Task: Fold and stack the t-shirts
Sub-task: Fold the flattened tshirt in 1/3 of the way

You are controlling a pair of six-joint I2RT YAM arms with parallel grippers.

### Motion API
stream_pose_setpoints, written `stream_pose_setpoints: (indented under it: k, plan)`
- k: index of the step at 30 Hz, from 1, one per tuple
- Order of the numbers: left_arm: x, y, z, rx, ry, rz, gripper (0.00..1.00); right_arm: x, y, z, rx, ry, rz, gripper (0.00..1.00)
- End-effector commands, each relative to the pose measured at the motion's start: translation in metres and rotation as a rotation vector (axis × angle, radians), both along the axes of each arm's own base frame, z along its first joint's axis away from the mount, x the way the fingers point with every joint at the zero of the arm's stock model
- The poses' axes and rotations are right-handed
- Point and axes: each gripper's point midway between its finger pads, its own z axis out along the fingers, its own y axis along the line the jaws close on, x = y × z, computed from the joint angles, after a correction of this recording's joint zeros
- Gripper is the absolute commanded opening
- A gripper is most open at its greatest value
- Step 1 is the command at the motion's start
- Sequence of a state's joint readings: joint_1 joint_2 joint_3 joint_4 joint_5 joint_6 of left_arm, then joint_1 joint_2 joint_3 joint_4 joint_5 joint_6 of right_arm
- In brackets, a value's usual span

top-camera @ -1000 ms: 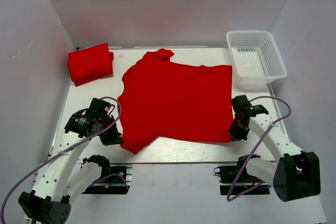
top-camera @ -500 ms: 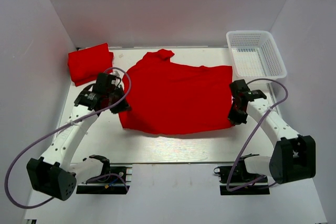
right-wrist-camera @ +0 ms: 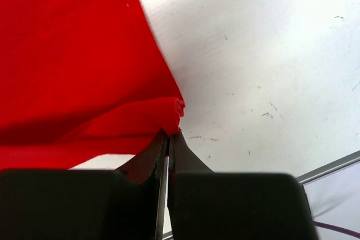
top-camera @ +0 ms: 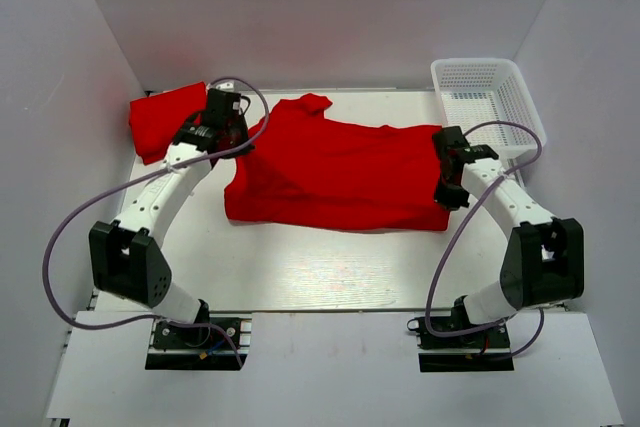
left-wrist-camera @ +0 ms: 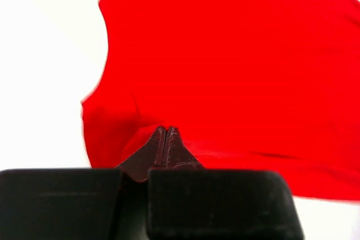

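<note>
Both claws are pressed tight on cloth. The left claw (left-wrist-camera: 167, 132), black and two-fingered, has its tips together with no gap between them, a ridge of the bright red cloth t-shirt (top-camera: 340, 175) nipped at their very point. The right claw (right-wrist-camera: 169, 134) is closed the same way on a small bunched corner of the shirt's hem.

From above, the shirt lies across the middle of the flat white table (top-camera: 330, 272), doubled, with a fold along its near edge and one short sleeve poking out toward the far wall. The left claw grips near its left end and the right claw its right end — one at either side.

A folded red t-shirt (top-camera: 165, 125) sits in the far-left corner of the table, just beside the left arm's wrist. A white plastic mesh basket (top-camera: 487, 64) stands in the far-right corner, apart from the spread shirt.

The tabletop is matte and pale; the right wrist view shows fine scratches and dark specks on it, with a metal rail (right-wrist-camera: 337, 167) at its border. Plain pale walls (top-camera: 330, 17) close the table in on three sides — the back one carries a faint red tint.
</note>
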State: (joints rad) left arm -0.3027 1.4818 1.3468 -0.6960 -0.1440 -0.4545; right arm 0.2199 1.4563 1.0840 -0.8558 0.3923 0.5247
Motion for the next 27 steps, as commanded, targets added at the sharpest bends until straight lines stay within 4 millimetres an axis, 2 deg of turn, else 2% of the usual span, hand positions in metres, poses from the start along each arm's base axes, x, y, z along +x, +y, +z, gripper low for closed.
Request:
stream_pose_setpoints:
  k: [1,4,5,9,10,12,13,16,17,18,20,21,22,27]
  plan:
    - [0.028,0.017,0.026,0.094,-0.097,0.055,0.00,0.024,-0.009,0.009,-0.040,-0.055,-0.026,0.00]
    - [0.045,0.017,0.021,0.124,-0.106,0.059,0.00,0.041,-0.009,0.011,-0.026,-0.080,-0.042,0.00]
    - [0.051,0.016,0.025,0.130,-0.125,0.050,0.00,0.043,-0.008,0.009,-0.023,-0.076,-0.041,0.00]
    - [0.068,0.012,0.017,0.154,-0.130,0.028,0.00,0.056,-0.007,0.004,-0.012,-0.070,-0.033,0.00]
    - [0.071,0.011,0.007,0.162,-0.104,0.026,0.00,0.061,-0.007,0.004,-0.015,-0.070,-0.028,0.00]
    - [0.080,0.013,0.006,0.186,-0.122,0.030,0.00,0.068,-0.008,0.003,-0.020,-0.078,-0.037,0.00]
    - [0.079,0.013,-0.004,0.193,-0.101,0.028,0.00,0.070,-0.009,0.005,-0.024,-0.086,-0.043,0.00]
    - [0.093,0.005,-0.012,0.189,-0.130,-0.008,0.00,0.075,-0.009,0.003,-0.019,-0.087,-0.043,0.00]
    - [0.101,0.001,-0.009,0.177,-0.162,-0.021,0.00,0.077,-0.010,-0.002,-0.020,-0.077,-0.049,0.00]
    - [0.106,-0.001,-0.019,0.179,-0.153,-0.022,0.00,0.078,-0.011,-0.002,-0.026,-0.076,-0.054,0.00]
    - [0.117,-0.005,-0.019,0.177,-0.164,-0.034,0.00,0.081,-0.012,-0.006,-0.033,-0.065,-0.058,0.00]
    - [0.126,-0.008,-0.013,0.179,-0.182,-0.038,0.00,0.082,-0.015,-0.005,-0.040,-0.068,-0.065,0.00]
    - [0.131,-0.009,-0.027,0.186,-0.157,-0.040,0.00,0.084,-0.015,-0.007,-0.043,-0.068,-0.065,0.00]
    - [0.154,-0.007,-0.036,0.205,-0.193,-0.025,0.00,0.091,-0.020,-0.013,-0.056,-0.058,-0.090,0.00]
